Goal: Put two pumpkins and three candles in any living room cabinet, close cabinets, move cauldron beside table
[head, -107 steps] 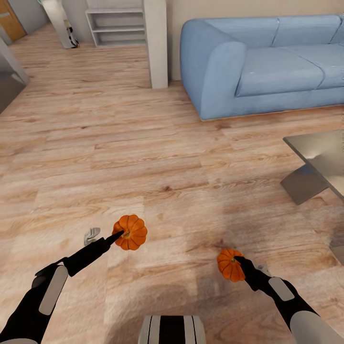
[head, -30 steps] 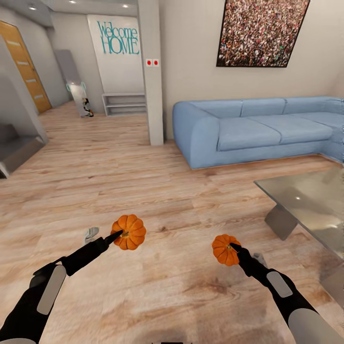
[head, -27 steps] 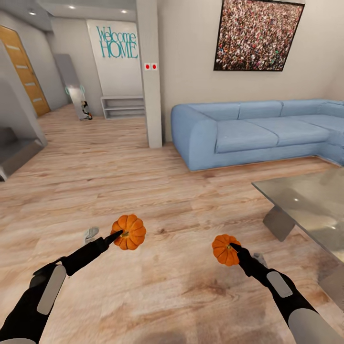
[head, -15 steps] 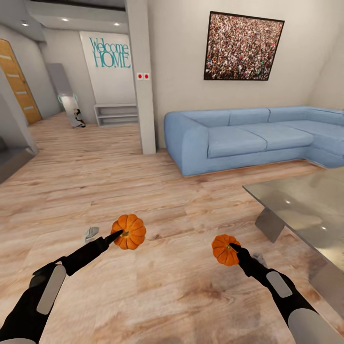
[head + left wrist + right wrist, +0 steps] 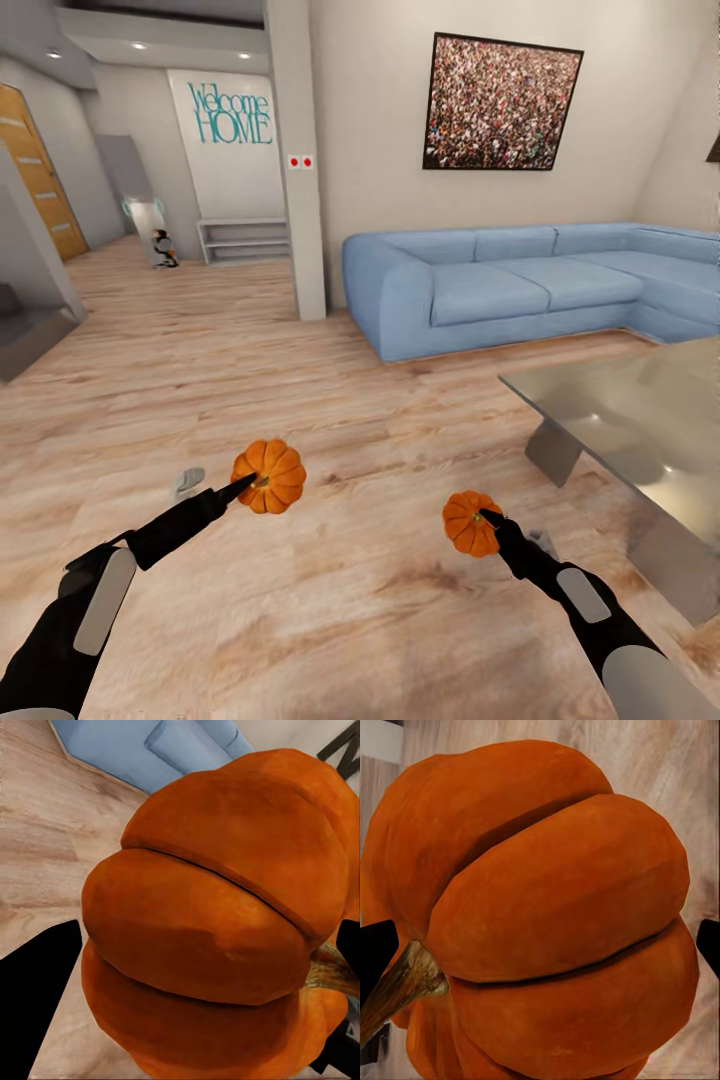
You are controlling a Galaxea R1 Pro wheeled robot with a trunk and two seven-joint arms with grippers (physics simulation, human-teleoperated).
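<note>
Both pumpkins are held up over the wood floor. My left gripper [image 5: 243, 489] is shut on one orange pumpkin [image 5: 270, 476], which looms large in the left wrist view [image 5: 217, 922] between the black fingers [image 5: 37, 975]. My right gripper [image 5: 487, 518] is shut on the other pumpkin [image 5: 468, 522]; the right wrist view has this pumpkin [image 5: 547, 915] close up with its brown stem. The glass-topped table [image 5: 640, 420] stands at the right. No cabinet, candle or cauldron is in sight.
A blue corner sofa [image 5: 500, 285] lines the back wall under a framed picture [image 5: 500, 105]. A pale column [image 5: 300, 170] stands left of it, with a hallway, low shelf [image 5: 245, 240] and orange door [image 5: 45, 180] beyond. Open wood floor [image 5: 200, 360] lies ahead.
The head view has tilted up and swung right, bringing more wall, sofa and table into sight. Both grippers still hold their pumpkins in the same pose.
</note>
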